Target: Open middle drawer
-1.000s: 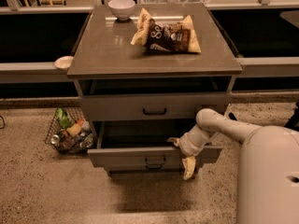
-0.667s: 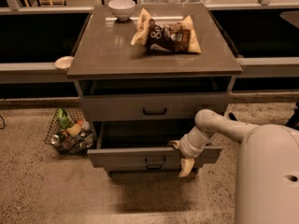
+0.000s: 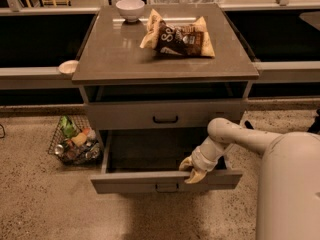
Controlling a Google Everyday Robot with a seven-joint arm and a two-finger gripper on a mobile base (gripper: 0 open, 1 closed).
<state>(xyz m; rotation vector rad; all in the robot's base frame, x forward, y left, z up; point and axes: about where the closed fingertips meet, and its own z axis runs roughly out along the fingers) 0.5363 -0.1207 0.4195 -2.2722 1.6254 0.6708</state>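
Note:
The middle drawer (image 3: 150,181) is pulled out from the grey-brown cabinet, its dark inside showing. Its small black bar handle (image 3: 166,187) sits at the centre of its front. My gripper (image 3: 193,171) rests on the top rim of that drawer front, just right of the handle, at the end of my pale arm (image 3: 235,136) that reaches in from the right. The top drawer (image 3: 125,116) above is shut, with its own handle (image 3: 165,119). The bottom drawer is hidden under the pulled-out one.
On the cabinet top (image 3: 115,59) lie a white bowl (image 3: 130,8) and a chip bag (image 3: 181,36). A wire basket (image 3: 75,141) with packets stands on the floor to the left. A small dish (image 3: 68,67) sits on the left ledge. My body (image 3: 292,189) fills the lower right.
The middle drawer stands further out than before. My gripper has moved out with the drawer.

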